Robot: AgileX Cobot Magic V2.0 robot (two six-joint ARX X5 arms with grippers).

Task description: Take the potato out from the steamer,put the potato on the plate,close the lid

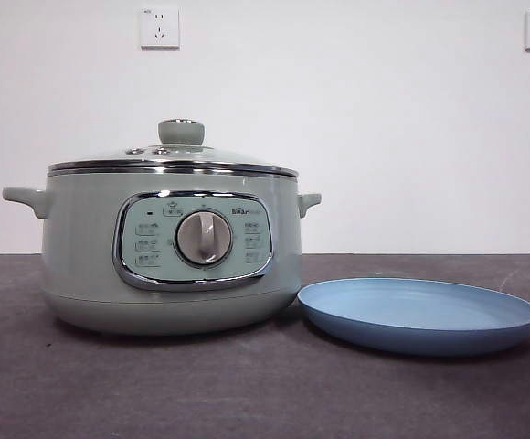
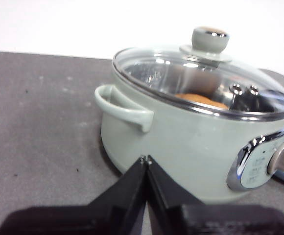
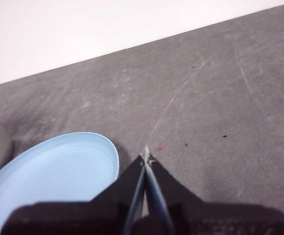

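Note:
The sage-green steamer (image 1: pixel 169 247) stands left of centre on the dark table, with its glass lid (image 1: pixel 174 157) closed on it. Through the glass in the left wrist view, the orange-brown potato (image 2: pixel 201 99) lies inside the steamer (image 2: pixel 181 142) under the lid (image 2: pixel 205 73). The light-blue plate (image 1: pixel 418 314) lies empty to the right of the steamer, its rim close to the pot's base. My left gripper (image 2: pixel 145 159) is shut and empty, a short way from the pot's side handle. My right gripper (image 3: pixel 146 155) is shut and empty, beside the plate (image 3: pixel 54 171).
The grey table (image 1: pixel 265 393) runs to a white wall with two power sockets (image 1: pixel 159 27). The steamer's side handles (image 1: pixel 27 197) stick out left and right. Neither arm shows in the front view.

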